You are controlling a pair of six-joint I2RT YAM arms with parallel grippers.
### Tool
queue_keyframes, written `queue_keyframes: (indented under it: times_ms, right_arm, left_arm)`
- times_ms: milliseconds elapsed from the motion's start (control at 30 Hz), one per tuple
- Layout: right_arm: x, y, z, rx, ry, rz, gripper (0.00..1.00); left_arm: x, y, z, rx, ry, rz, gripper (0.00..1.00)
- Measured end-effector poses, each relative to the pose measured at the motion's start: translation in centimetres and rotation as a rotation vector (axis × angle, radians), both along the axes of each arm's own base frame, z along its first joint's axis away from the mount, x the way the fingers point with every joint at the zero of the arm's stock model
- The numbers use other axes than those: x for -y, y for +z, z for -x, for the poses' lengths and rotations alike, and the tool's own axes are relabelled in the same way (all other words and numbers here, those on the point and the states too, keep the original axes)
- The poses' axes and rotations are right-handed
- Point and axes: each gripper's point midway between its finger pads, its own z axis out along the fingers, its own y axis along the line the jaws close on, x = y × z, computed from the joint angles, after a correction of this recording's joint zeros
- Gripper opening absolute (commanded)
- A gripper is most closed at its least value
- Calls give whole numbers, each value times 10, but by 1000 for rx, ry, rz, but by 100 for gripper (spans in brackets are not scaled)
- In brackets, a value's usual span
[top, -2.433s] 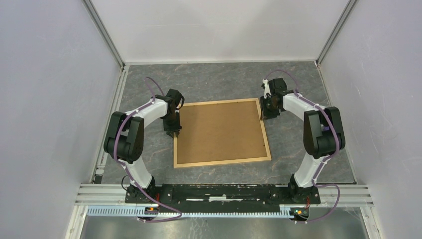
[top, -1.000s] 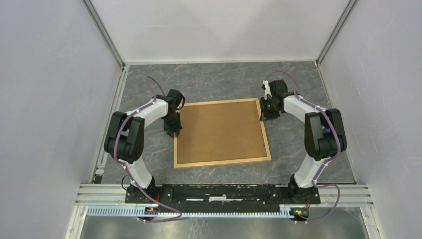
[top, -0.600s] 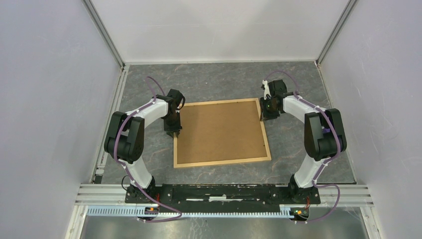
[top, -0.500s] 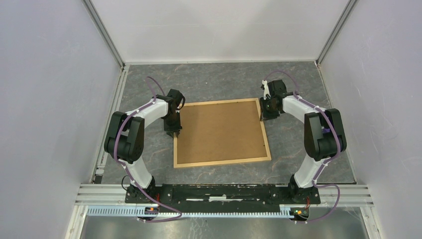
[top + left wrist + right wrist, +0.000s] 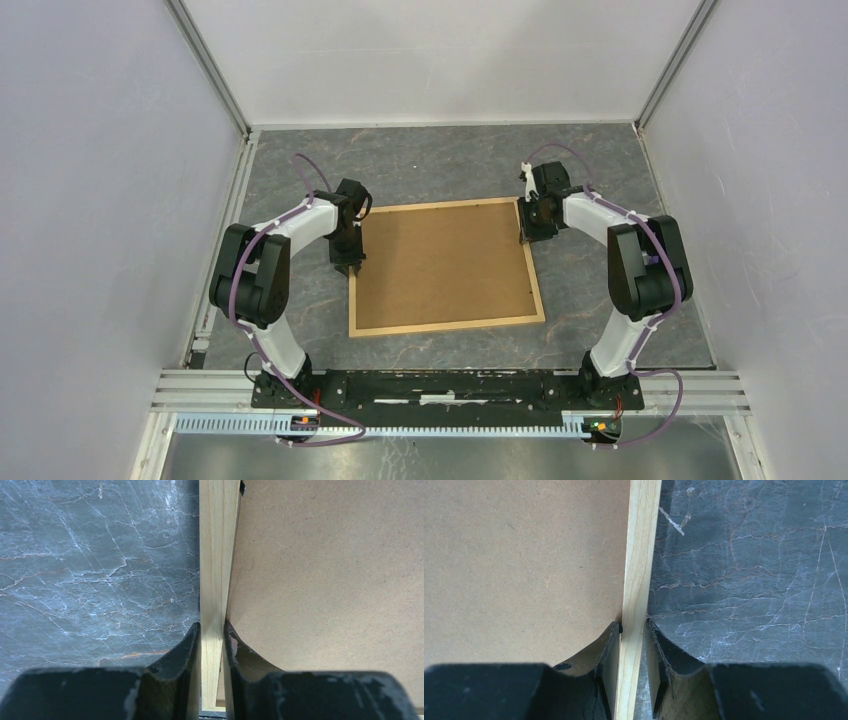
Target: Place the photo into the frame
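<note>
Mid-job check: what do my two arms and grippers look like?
The left arm and right arm have white links with black joints, and a purple cable runs along each. The left gripper and right gripper have black fingers tapering towards the tips.

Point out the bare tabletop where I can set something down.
Bare: the far strip of tabletop between the frame and the back wall, and the near strip between frame and arm bases. Crowded: the frame's two sides, gripped by the left hand and right hand.
</note>
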Motion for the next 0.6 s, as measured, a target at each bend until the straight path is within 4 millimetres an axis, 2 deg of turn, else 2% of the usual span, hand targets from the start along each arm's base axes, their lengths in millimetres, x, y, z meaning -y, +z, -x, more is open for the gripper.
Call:
queue_keyframes:
  times_ms: [433,600]
  right_arm:
    - [-2,1,0,-13,8,-14,37]
    - [0,4,1,-13,5,-3,34]
  left_arm:
    - [0,0,0,1,-2,-3,2]
    - [0,0,0,0,-2,-4,2]
